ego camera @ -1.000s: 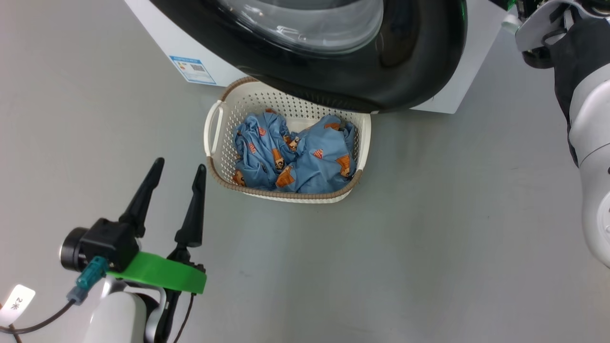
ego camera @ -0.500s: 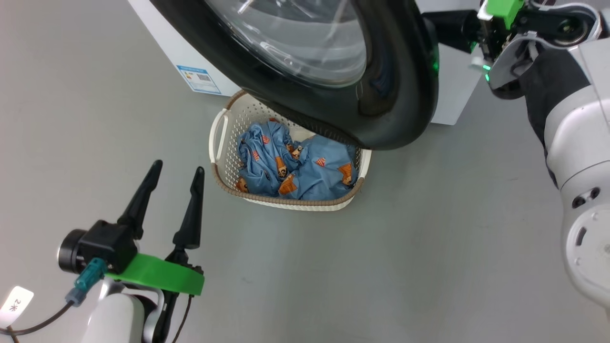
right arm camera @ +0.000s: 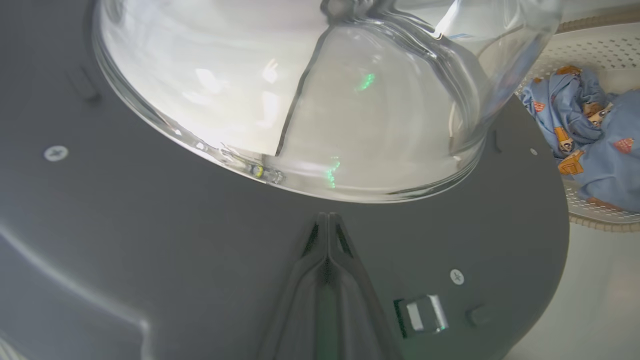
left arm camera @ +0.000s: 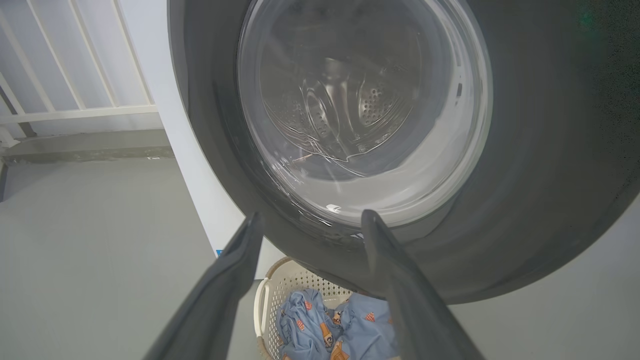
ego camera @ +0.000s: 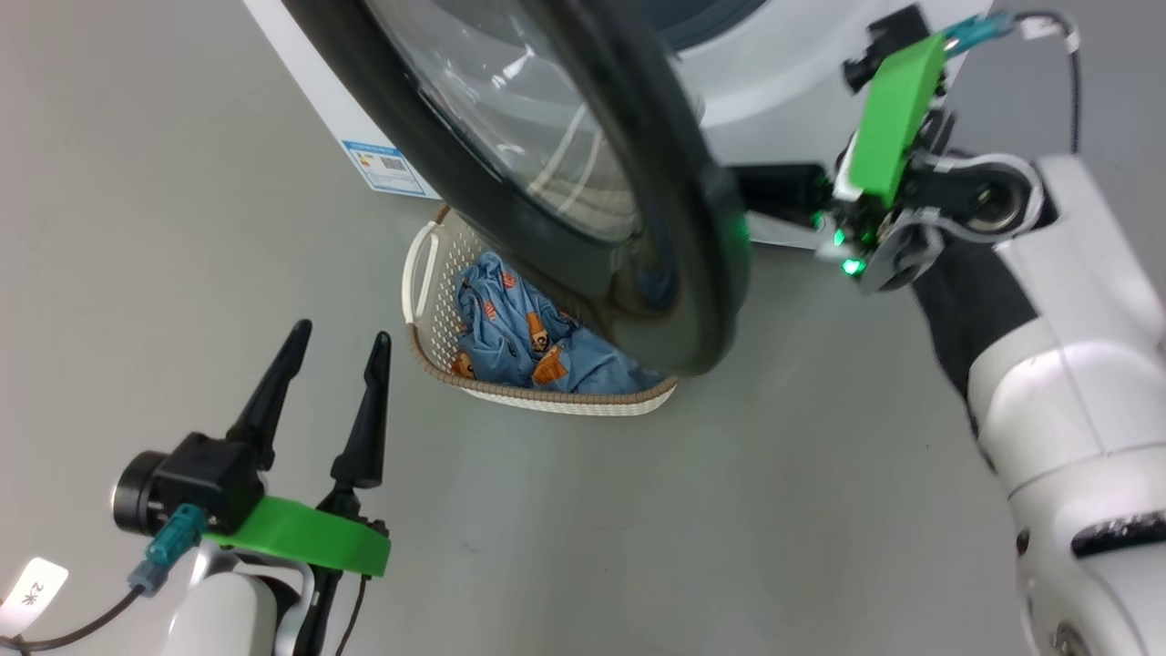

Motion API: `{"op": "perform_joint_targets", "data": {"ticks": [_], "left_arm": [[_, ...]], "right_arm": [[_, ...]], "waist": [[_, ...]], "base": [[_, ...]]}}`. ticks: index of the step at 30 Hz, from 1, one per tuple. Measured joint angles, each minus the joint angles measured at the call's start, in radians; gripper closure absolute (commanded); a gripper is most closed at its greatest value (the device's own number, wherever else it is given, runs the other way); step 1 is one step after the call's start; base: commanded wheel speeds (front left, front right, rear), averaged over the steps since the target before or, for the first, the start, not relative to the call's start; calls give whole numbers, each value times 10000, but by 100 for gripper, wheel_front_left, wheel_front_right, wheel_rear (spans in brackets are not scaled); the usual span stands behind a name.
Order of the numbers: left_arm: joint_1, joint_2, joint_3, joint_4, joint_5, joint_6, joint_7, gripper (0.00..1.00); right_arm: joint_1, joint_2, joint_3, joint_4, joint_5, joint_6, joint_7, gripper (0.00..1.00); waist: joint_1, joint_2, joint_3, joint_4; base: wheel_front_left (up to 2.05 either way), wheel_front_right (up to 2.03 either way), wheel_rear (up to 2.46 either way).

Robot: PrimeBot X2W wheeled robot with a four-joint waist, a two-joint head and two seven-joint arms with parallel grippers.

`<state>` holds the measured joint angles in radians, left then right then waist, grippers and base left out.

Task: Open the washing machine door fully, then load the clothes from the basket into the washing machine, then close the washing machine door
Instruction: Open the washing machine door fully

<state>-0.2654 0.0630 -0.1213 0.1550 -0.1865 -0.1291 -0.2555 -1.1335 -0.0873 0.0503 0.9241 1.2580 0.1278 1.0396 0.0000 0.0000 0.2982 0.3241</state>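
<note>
Swung wider, the washing machine door (ego camera: pixel 565 182) now overhangs the basket (ego camera: pixel 417 273), pushed by the closed right end effector (right arm camera: pixel 327 217). Left end effector (ego camera: pixel 341 330) spread, empty; door opening likely unfinished.

Each gripper carries two long, tapered black fingers: left gripper (ego camera: pixel 339 335), right gripper (right arm camera: pixel 327 220). Behind the left fingers sit a green bracket (ego camera: pixel 301 539) and a black cylindrical camera housing (ego camera: pixel 187 474). A teal connector (ego camera: pixel 171 539) feeds a dark cable (ego camera: pixel 73 621) near a white printed tag (ego camera: pixel 32 583). The right wrist has a matching green plate (ego camera: pixel 894 114), green indicator lights (ego camera: pixel 854 266), a black sleeve (ego camera: pixel 966 305) and a glossy white forearm shell (ego camera: pixel 1066 383).
</note>
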Motion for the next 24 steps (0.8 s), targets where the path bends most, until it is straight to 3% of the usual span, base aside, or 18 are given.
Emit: {"op": "perform_joint_targets", "data": {"ticks": [9,24], "left_arm": [[24,0,56,-27,59,0,0,0],[28,-10,71,-25,59,0,0,0]], "right_arm": [[1298,4,2704,-1379,2253,0,-1104,100],[1285,-19,6186,-1701,5120,0,-2888,100]], "waist": [[0,0,-34,-15],[0,0,30,126]], "base": [[0,0,0],[0,0,0]]}}
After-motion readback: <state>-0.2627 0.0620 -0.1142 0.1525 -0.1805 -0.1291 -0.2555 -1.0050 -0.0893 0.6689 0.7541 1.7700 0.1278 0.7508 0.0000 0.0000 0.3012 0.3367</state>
